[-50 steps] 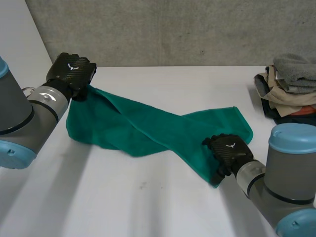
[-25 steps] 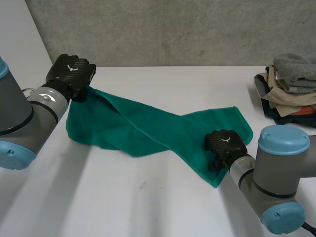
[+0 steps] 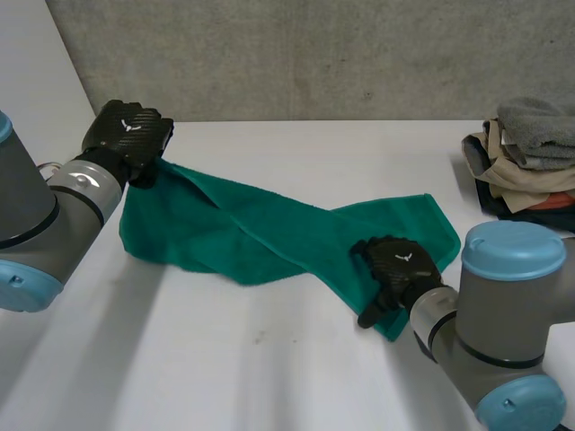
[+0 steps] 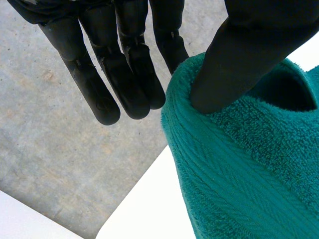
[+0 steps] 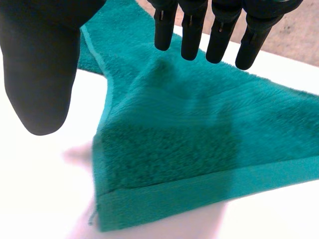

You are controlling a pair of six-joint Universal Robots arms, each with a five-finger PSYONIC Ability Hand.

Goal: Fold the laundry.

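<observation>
The towel (image 3: 269, 229) is pinched near the counter's (image 3: 269, 377) left edge by the left hand (image 3: 126, 135), the right hand (image 3: 400, 269) spread above its opposite corner, likely for grasping.

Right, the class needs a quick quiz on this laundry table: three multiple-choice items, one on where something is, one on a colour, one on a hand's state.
1. Where is the heap of grey and beige clothes?
A. at the right edge of the white table
B. in its middle
C. on the floor

2. What colour is the long terry towel?
A. red
B. yellow
C. green

3. The right hand is:
A. curled round a cup
B. open over the towel's near corner
C. shut, holding nothing

Answers: 1 A, the heap sits at the far right edge. 2 C, it is teal green all over. 3 B, its fingers are straight and its thumb is apart.
</observation>
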